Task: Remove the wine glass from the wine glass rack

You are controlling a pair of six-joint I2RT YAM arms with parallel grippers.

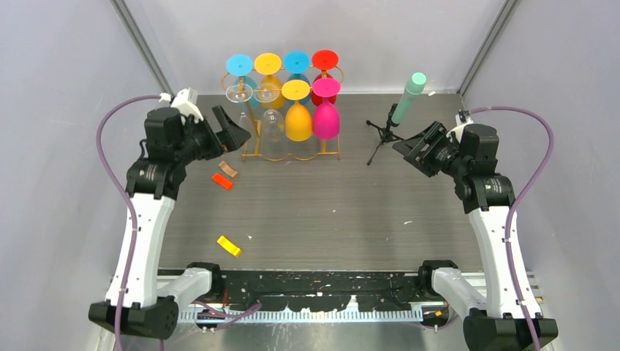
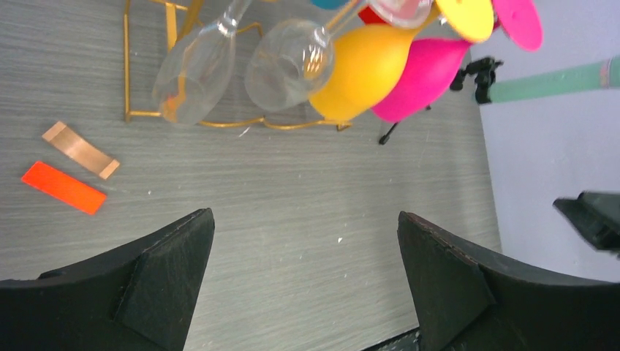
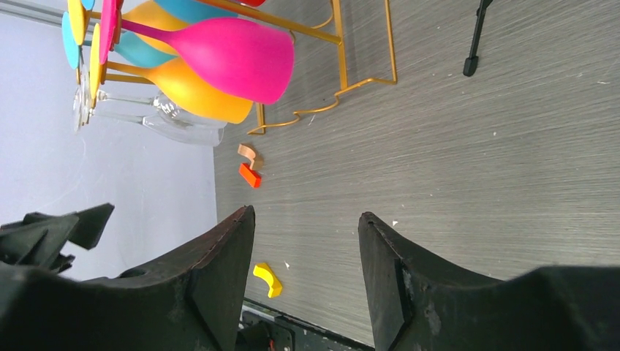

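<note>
Hanging upside down, the clear wine glass point(image 2: 191, 73) was on the rack point(image 2: 126, 73) at the table's point(image 1: 329, 212) far edge. The left claw point(image 2: 303, 219) hovered near it, wide open and empty; the right claw point(image 3: 307, 219), partly open, held nothing. Removal looked unstarted.

1. No legible text, labels, brands, numbers or signs in any of the three views.
</note>
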